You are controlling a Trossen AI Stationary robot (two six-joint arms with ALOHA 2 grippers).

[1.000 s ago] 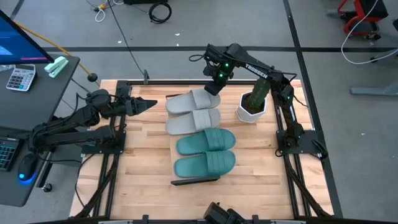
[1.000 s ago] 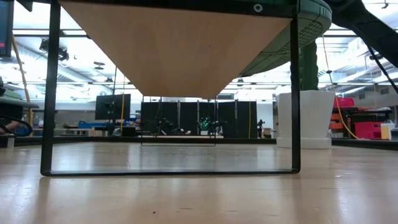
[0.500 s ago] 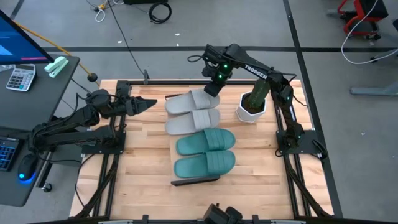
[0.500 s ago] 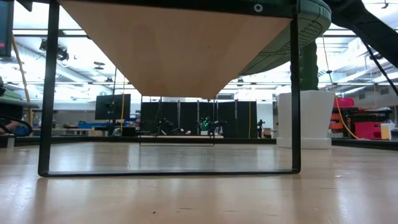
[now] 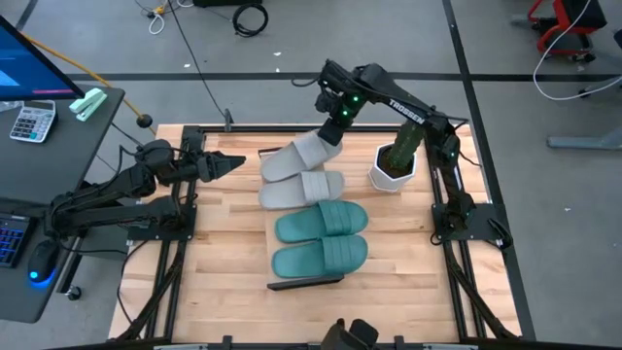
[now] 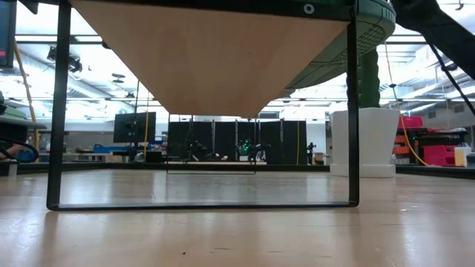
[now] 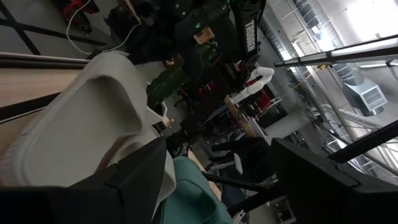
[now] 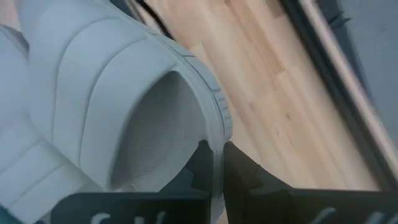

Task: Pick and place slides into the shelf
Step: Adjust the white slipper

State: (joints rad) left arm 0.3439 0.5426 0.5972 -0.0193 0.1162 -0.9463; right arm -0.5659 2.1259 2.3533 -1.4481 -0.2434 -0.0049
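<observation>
Four slides lie side by side on the shelf [image 5: 304,283], a light wood board on a black frame whose underside [image 6: 215,59] fills the low view. Two are teal [image 5: 321,221] [image 5: 319,256]. One pale grey slide [image 5: 301,188] lies flat. The far grey slide [image 5: 292,158] slants, with my right gripper [image 5: 331,133] shut on its strap end. My left gripper [image 5: 236,161] hovers open and level at the table's left, pointing at the slides. My right gripper pinches the far grey slide's sole rim [image 8: 215,134] at the strap end between its two fingers. The fingers slant down from above, from the far right. That end is lifted, the slide tilts, and its heel end [image 5: 270,167] stays on the shelf.
A white pot with a dark green plant [image 5: 394,165] stands just right of the grey slides, close under my right arm. Bare tabletop lies left of the shelf [image 5: 224,233] and right of it [image 5: 403,243]. The black table frame [image 5: 224,124] runs along the far edge.
My right gripper has risen and tipped, keeping its hold. The far grey slide's strap end has lifted and swung toward the far edge, so the slide now slants, while its heel end has stayed on the shelf.
</observation>
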